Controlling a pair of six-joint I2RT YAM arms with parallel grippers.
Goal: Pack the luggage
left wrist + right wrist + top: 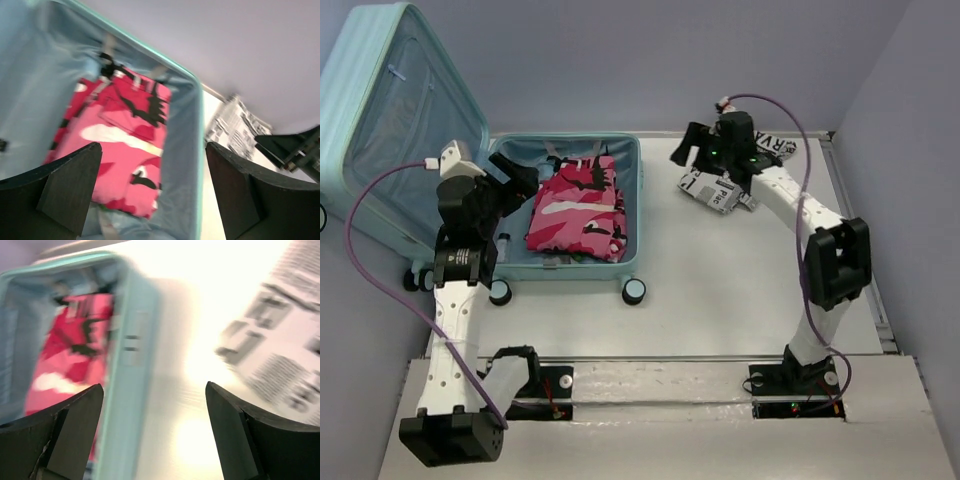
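The pale aqua luggage lies open on the table, its lid raised at the left. A folded pink camouflage garment lies in its lined base and shows in the left wrist view and the right wrist view. My left gripper hovers open and empty over the base's left side. My right gripper is open and empty above the table between the luggage and a black-and-white newsprint-patterned garment.
The newsprint-patterned garment also shows in the left wrist view and the right wrist view. Caster wheels stick out at the luggage's near edge. A raised rail runs along the table's right side.
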